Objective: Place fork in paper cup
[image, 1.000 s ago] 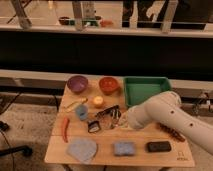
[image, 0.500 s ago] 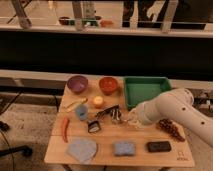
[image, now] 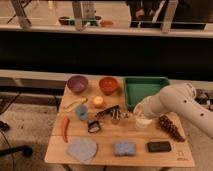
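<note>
gripper [image: 136, 113] over paper cup [image: 142, 121] | green tray [image: 145, 86] behind (near)

A wooden table [image: 107, 150] is seen in warm, moderately dim indoor light.

The tabletop is lit fairly evenly from above, and only short, soft shadows are cast beside the things on it. A yellowish cast is laid over the wood and over the floor left of the table. The wall panel [image: 100, 52] behind the table is left almost black, while the strip above it is lit more brightly. The white arm [image: 175, 100] at the table's right side is rendered as the palest area, without hard glare. The gripper [image: 135, 112] is found over the table's right half, at the paper cup [image: 143, 121], in its own faint shade.
</note>
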Motion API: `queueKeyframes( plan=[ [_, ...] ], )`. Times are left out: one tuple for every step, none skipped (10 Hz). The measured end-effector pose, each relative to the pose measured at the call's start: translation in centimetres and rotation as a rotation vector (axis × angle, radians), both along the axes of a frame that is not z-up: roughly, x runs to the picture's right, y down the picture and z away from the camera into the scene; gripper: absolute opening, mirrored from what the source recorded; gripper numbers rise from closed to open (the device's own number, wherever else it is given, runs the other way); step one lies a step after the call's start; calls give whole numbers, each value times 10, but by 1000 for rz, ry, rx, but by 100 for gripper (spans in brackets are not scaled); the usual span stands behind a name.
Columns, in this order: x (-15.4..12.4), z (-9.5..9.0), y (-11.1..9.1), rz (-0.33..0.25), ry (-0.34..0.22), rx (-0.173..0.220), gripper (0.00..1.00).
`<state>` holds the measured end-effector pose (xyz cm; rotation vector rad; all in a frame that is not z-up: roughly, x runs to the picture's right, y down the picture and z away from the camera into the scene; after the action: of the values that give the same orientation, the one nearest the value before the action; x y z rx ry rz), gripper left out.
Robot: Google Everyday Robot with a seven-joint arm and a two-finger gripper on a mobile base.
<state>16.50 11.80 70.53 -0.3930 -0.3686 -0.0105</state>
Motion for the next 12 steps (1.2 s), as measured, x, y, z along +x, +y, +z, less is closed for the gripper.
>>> queueKeyframes(
  plan=[
    [3,6,2,5,10,-6,0],
    [8,13,7,12,20,-14,0],
    [12,19,12,18,31,-22,0],
    [16,28,18,24,42,-31,0],
    [19,32,21,27,49,-37,0],
    [22,35,21,30,56,-39,0],
    [26,38,22,32,65,-41,0],
    [29,39,21,34,71,-40,0],
    [32,40,19,35,78,-39,0],
    [37,42,17,38,86,-39,0],
    [40,43,17,40,91,-41,0],
    [43,46,18,42,96,-43,0]
  ],
)
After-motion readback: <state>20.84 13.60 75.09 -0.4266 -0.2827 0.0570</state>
